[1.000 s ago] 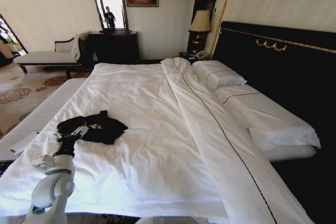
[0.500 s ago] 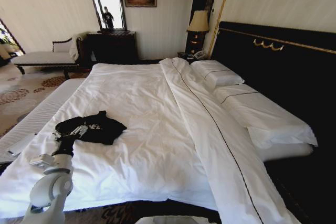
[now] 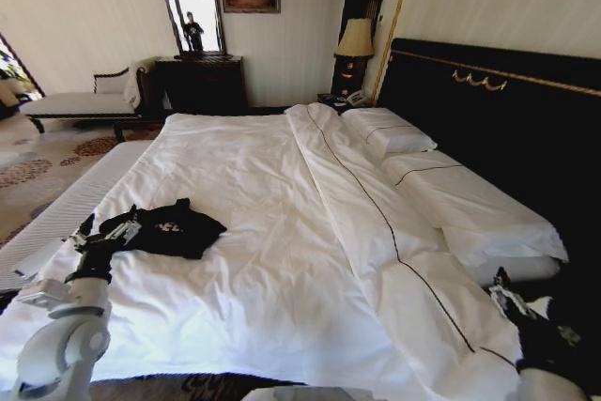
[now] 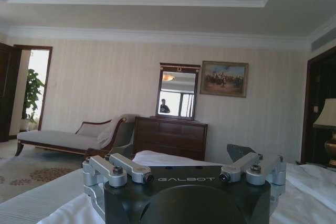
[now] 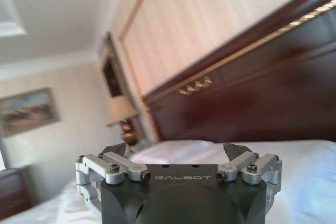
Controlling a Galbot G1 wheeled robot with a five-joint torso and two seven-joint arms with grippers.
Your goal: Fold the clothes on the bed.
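Note:
The clothes point(image 3: 174, 227), a black T-shirt with small white lettering, lie crumpled on the white duvet of the bed point(image 3: 282, 185), near its left edge. My left gripper point(image 3: 105, 232) hovers open just left of the shirt, at its edge, with nothing between its fingers. Over the bed's near right corner my right gripper point(image 3: 509, 296) is raised. In the right wrist view it point(image 5: 174, 150) stands open and empty, facing the pillows and the headboard.
Two white pillows point(image 3: 394, 133) lie against the tall dark headboard point(image 3: 488, 105). A low white padded bench point(image 3: 56, 218) runs along the bed's left side. Beyond the bed stand a chaise point(image 3: 80, 100), a dark dresser point(image 3: 202, 82) and a lamp point(image 3: 357, 39).
My left gripper has drawn back to the left, off the shirt. My right arm has come up into view at the bed's near right corner. The shirt has not moved.

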